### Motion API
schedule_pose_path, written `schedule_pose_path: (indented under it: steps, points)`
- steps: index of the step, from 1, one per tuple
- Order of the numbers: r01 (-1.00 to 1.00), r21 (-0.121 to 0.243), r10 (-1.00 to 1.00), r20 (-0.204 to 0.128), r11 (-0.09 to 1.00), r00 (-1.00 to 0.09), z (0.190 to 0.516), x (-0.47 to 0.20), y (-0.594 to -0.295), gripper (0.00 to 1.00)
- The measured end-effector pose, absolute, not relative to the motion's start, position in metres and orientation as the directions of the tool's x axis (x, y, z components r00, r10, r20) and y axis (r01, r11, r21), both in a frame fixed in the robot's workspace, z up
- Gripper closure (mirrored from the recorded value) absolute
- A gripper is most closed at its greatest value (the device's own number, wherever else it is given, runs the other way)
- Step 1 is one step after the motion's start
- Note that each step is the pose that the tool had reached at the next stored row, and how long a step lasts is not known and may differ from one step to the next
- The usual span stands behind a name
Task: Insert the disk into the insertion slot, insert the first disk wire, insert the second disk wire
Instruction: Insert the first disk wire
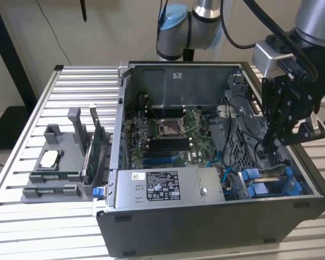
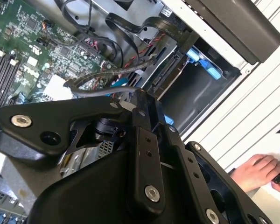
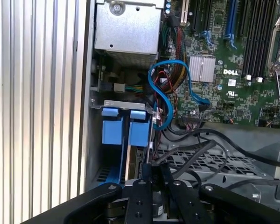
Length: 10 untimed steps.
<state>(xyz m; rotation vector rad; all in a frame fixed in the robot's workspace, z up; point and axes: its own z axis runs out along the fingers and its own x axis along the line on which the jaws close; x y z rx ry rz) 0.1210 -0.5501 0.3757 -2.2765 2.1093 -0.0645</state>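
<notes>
Gripper pinched closed just beside disk in bay; black cables crowding round it

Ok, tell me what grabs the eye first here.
An open computer case lies on a slatted table, its green circuit board bare. The black gripper hangs inside it at the exterior view's right, above a bright blue disk frame. In the second wrist view, a person's hand shows outside the case.

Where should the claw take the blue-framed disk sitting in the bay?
Likely by its blue handle tabs, coming down through the case's open side: the tabs face that opening, while the bay's metal walls enclose the rest.
</notes>
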Motion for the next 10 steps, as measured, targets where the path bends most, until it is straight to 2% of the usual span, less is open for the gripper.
schedule_pose_path:
  steps: [10]
  points:
    - [-0.996, -0.045, -0.997, 0.004, -0.076, 0.076, 0.3709, 0.1247, -0.5530, 0.81]
